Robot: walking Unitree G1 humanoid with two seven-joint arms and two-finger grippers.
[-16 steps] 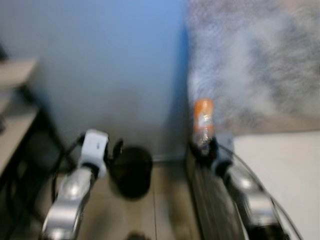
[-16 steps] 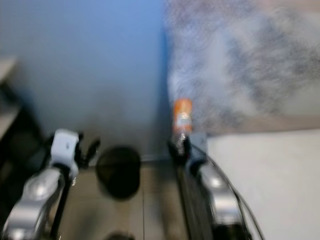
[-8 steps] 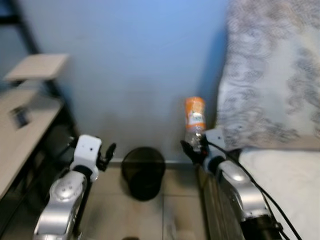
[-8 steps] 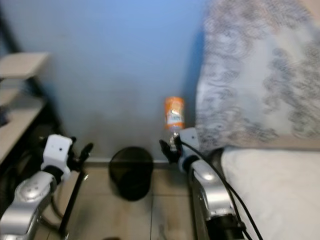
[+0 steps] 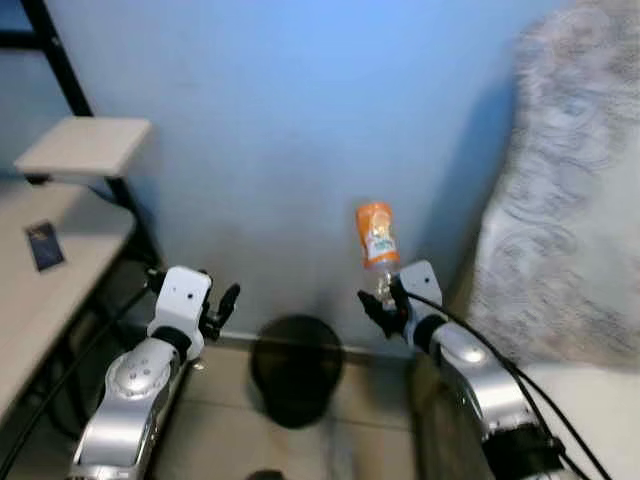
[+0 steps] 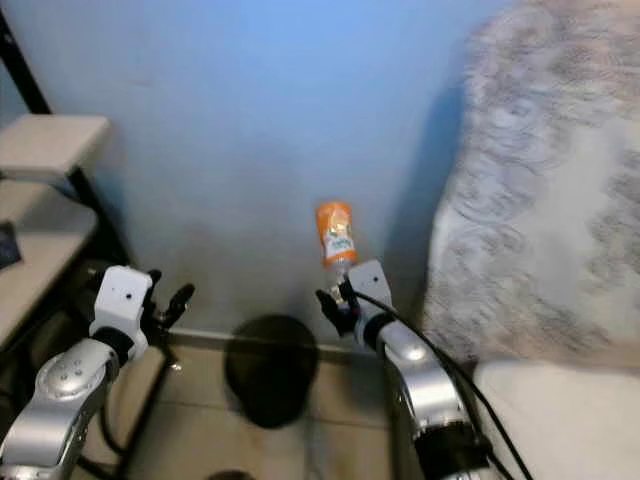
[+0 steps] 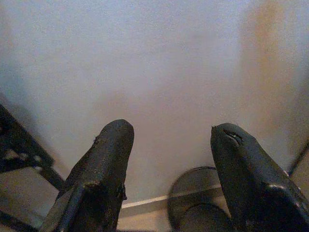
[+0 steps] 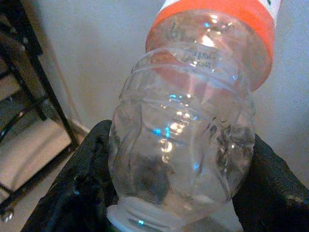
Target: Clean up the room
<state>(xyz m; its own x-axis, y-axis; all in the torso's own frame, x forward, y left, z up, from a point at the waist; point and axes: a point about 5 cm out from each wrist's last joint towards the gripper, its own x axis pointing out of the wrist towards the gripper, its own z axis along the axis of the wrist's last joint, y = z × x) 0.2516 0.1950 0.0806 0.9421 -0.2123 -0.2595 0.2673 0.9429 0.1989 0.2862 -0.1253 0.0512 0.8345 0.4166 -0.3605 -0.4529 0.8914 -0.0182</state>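
Dim, bluish light — soft blur throughout (wrist views sharper).

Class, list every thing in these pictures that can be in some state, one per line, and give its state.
plastic bottle: empty, held neck down, orange label end up
right tool: shut on the bottle's neck end
left tool: open, holding nothing, pointing at the wall
black bin: upright on the floor by the wall, open top
small dark card: lying flat on the desk top
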